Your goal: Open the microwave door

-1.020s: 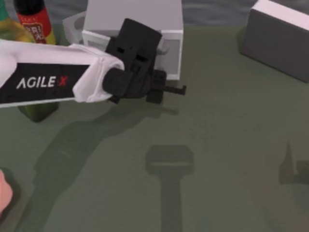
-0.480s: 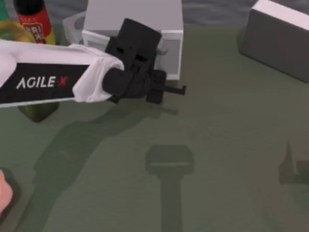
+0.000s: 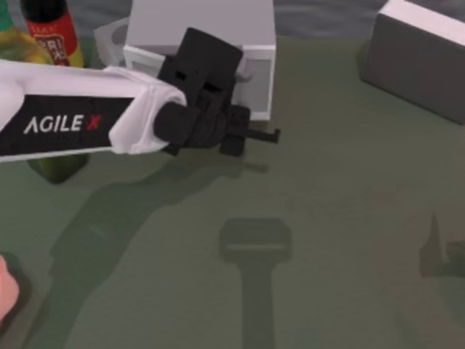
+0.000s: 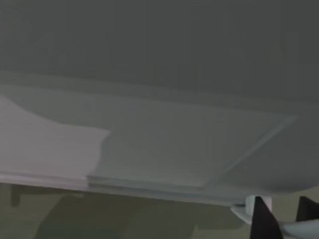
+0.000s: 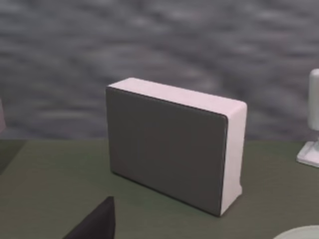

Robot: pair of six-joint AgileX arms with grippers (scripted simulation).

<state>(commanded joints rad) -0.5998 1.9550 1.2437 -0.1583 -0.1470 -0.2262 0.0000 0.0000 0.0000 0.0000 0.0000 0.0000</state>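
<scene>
Dull olive-green tabletop [image 3: 327, 218] w/ a blurry grey backdrop behind it. Far left of the top view: a red-labelled dark bottle [image 3: 45, 22] and a yellow-green bottle [image 3: 14, 43] at the back edge, a pink object [image 3: 6, 287] cut off at the left edge. The left arm, white shell w/ black AgileX band, reaches in from the left; its black left pincer [image 3: 261, 135] sits at the front of the small light-grey boxy microwave [image 3: 203, 29], which stands at the back, left of centre. A thin black finger pokes out toward the right near the microwave's front right corner; whether the jaws are apart or closed on anything, can't tell. The silver-framed microwave door [image 4: 164, 149] w/ translucent grey window fills the left wrist view very close up, two dark finger tips at the frame's lower edge; handle strip not made out. From the top view a pale panel juts out at the microwave's left rear, so the door may be partly swung, can't confirm. Judged step: pincer engaged at the door front, pull/swing in hand. Next move prob. needs an arc following the hinge, not a straight tug, or the box may slide. Far right: a larger grey-and-white flat box [image 3: 418, 58], well apart. Right pincer [image 5: 94, 224] parked, only a dark tip visible in its own wrist view, state unknown.
</scene>
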